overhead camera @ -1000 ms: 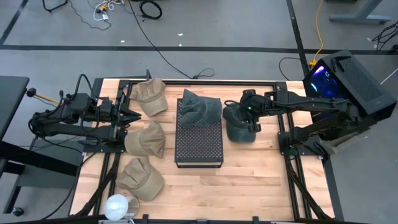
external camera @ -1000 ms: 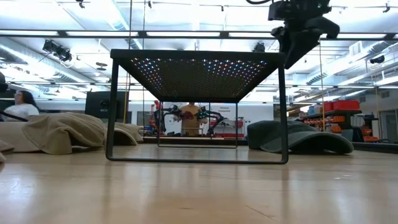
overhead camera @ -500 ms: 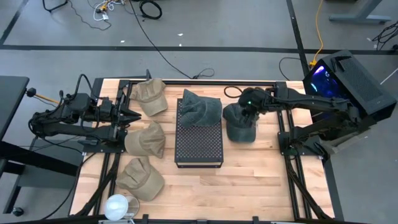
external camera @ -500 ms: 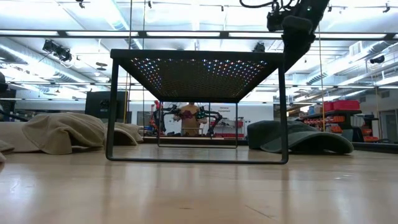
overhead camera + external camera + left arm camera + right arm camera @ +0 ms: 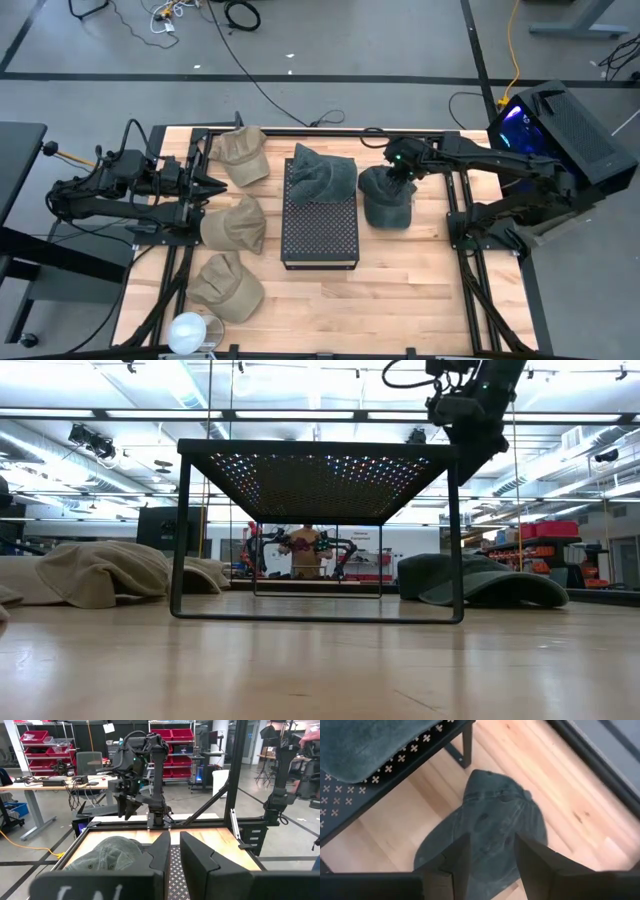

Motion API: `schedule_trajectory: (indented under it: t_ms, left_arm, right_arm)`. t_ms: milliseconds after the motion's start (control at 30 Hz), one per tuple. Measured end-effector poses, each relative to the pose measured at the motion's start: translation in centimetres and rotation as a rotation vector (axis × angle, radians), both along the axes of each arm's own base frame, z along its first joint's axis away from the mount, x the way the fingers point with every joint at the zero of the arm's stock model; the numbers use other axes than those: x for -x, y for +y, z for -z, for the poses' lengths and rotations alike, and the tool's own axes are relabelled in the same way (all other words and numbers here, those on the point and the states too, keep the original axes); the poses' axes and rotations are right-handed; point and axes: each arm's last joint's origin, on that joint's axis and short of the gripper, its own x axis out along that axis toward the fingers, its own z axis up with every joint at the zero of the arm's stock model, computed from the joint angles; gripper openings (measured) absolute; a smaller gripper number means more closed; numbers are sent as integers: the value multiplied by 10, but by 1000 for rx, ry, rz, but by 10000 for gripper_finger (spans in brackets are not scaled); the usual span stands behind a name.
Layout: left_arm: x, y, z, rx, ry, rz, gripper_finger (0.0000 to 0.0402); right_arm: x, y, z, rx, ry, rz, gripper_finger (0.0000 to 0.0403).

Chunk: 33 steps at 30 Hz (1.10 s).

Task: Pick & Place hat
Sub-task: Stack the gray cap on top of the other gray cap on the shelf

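Observation:
A dark green hat (image 5: 385, 200) rests brim-down on the wooden table, right of the black perforated rack (image 5: 320, 225). My right gripper (image 5: 402, 172) hangs open above this hat without touching it. In the right wrist view its fingers (image 5: 492, 857) frame the hat's crown (image 5: 495, 825), and the low view shows the gripper (image 5: 465, 445) high over the hat (image 5: 480, 580). A second dark green hat (image 5: 322, 172) lies on the rack's far end. My left gripper (image 5: 218, 185) waits at the table's left, slightly open (image 5: 175, 852).
Three tan hats lie on the table's left part: one far (image 5: 240, 152), one in the middle (image 5: 235, 222) and one near (image 5: 228, 285). A white round object (image 5: 188, 330) sits at the near left corner. Bare wood shows near the rack and to its right.
My right gripper has drawn back toward the table's far edge, from over the middle of the dark green hat to over its far part, and has turned about its wrist. It stays open and clear of the hat. No hat has moved.

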Motion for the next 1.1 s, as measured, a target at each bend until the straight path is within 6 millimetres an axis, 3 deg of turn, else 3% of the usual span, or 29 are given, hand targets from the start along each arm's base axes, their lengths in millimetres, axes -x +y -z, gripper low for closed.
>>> schedule_trajectory:
  t_ms: [467,667,1100]
  left_arm:
    - [0,0,0,0,0,0,48]
    - [0,0,0,0,0,0,48]
    - [0,0,0,0,0,0,48]
  right_arm:
    - [-6,-6,11,-62,33,90,153]
    - [1,0,10,-185,42,92,153]
    - [22,7,-6,-178,11,86,153]
